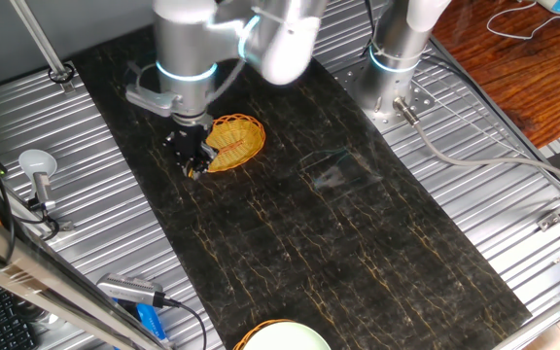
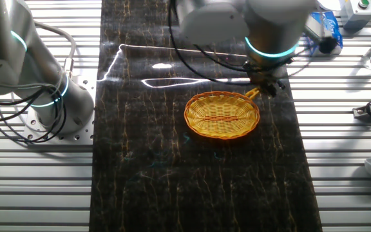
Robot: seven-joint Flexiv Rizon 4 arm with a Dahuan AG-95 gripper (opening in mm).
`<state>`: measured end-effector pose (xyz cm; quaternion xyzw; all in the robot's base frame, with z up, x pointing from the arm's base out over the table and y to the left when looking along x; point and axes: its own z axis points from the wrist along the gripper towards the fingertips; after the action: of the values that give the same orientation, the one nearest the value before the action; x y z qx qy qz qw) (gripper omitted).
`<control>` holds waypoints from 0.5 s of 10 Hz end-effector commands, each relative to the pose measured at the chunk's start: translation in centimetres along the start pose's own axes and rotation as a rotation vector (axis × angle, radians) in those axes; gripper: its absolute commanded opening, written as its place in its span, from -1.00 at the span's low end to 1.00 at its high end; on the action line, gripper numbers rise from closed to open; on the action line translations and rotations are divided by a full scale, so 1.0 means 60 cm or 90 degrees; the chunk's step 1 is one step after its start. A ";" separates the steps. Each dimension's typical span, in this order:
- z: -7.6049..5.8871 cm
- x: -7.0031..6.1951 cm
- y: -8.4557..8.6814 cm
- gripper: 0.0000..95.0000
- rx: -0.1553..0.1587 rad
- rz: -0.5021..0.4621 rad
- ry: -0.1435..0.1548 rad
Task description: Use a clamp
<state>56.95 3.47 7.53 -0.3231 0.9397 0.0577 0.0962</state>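
The clamp (image 2: 252, 94) is a tiny yellow-orange clip held in the black fingers of my gripper (image 2: 263, 87). Its tip touches the right rim of the round woven basket (image 2: 222, 115). In one fixed view the gripper (image 1: 192, 163) hangs low over the dark mat at the basket's (image 1: 233, 139) left edge. Only a small yellow bit of the clamp (image 1: 194, 173) shows below the fingertips there. The jaws look shut on the clamp. Whether the clamp's prongs grip the rim or only rest against it cannot be told.
A second arm's base (image 1: 395, 68) stands at the mat's far end. A white bowl (image 1: 282, 338) sits at the near edge, and a blue packet (image 1: 149, 319) lies on the ribbed metal table. The blue packet (image 2: 327, 29) lies beside the mat.
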 end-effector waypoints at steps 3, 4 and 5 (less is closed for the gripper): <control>-0.005 0.014 0.002 -1.00 -0.043 -0.013 0.003; -0.006 0.018 0.003 -1.00 -0.053 -0.006 -0.001; -0.005 0.020 0.003 -1.00 -0.070 0.001 -0.010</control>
<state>55.94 2.79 7.53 -0.3269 0.9351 0.1068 0.0851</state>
